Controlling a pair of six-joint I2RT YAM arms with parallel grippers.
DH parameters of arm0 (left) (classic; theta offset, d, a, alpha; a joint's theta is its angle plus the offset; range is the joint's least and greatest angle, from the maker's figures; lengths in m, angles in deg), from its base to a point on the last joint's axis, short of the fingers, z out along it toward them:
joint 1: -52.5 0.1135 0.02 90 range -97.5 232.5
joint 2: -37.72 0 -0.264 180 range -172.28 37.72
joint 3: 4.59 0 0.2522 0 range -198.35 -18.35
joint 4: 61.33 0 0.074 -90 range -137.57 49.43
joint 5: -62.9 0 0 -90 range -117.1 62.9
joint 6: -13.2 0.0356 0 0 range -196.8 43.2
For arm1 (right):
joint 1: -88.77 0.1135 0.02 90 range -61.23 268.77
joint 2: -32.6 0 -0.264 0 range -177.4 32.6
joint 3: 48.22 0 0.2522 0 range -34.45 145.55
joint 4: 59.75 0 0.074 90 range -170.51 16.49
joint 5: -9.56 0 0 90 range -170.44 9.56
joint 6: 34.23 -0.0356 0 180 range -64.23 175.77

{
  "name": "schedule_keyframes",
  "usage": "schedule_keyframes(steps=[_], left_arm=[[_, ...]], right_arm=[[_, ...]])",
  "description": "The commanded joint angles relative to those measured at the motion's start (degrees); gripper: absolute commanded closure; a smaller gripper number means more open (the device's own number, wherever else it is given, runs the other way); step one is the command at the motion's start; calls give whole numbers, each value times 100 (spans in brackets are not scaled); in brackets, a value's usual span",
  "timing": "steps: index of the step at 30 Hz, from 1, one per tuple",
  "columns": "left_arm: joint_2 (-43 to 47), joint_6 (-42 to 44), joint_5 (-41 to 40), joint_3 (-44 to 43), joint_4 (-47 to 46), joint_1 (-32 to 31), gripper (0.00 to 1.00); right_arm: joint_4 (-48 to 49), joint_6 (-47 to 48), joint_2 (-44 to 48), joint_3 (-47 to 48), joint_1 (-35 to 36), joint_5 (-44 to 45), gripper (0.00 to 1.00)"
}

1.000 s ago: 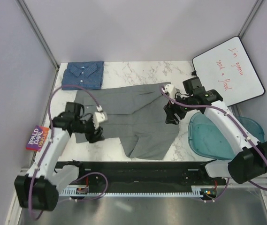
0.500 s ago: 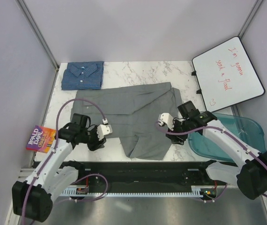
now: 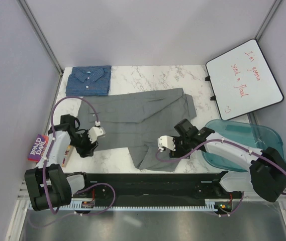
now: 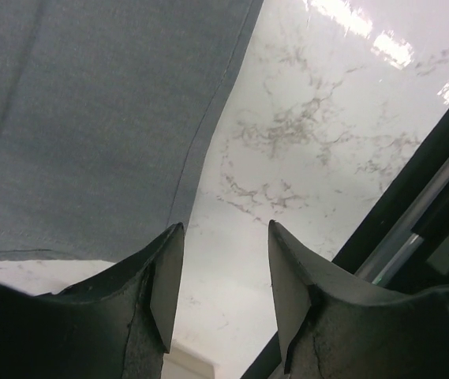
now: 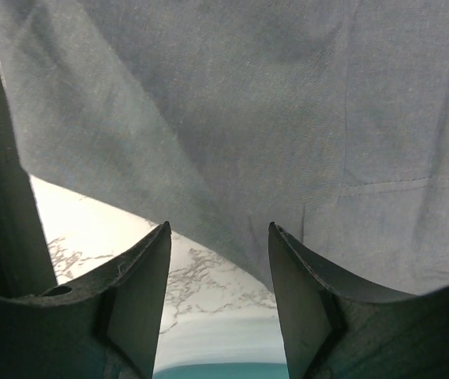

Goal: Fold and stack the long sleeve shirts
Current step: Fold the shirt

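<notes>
**Top and both wrist views.** Your left gripper (image 3: 85,146) sits low over the marble table (image 3: 153,75); its 2 fingers (image 4: 165,292) stand about half parted with only bare tabletop between them, so it holds nothing. In the left wrist view, the grey shirt (image 3: 137,118) lies ahead and to the left of those fingertips; its hemmed edge runs down to just beside the left finger and is not pinched.

Your right gripper (image 3: 177,149) is likewise part open and empty. Its 2 fingers (image 5: 141,300) frame the same grey shirt, whose lower edge crosses just ahead of the tips; a strip of marble and a sliver of the teal bin (image 3: 263,133) show beneath; you cannot tell whether the tips touch cloth.

The grey shirt lies spread flat between the 2 grippers. The blue checked shirt (image 3: 88,80) lies folded, collar up, well beyond the left gripper and past the grey shirt's far edge. The Roald Dahl paperback (image 3: 39,148) lies just outboard of the left arm; the whiteboard (image 3: 246,78) lies well beyond the right gripper.
</notes>
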Motion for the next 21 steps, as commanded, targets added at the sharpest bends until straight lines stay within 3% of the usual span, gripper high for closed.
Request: schedule_keyframes(steps=[1,8,21], left_arm=[[-10,841,-481,52,-114,47,46],[-89,974,-516,202,-140,55,46],[-432,508,310,35,-17,573,45]], right_arm=[[468,235,-197,-87,99,183,41],[670,201,-294,-114,362,244,46],[881,-1030,-452,624,1461,-354,40]])
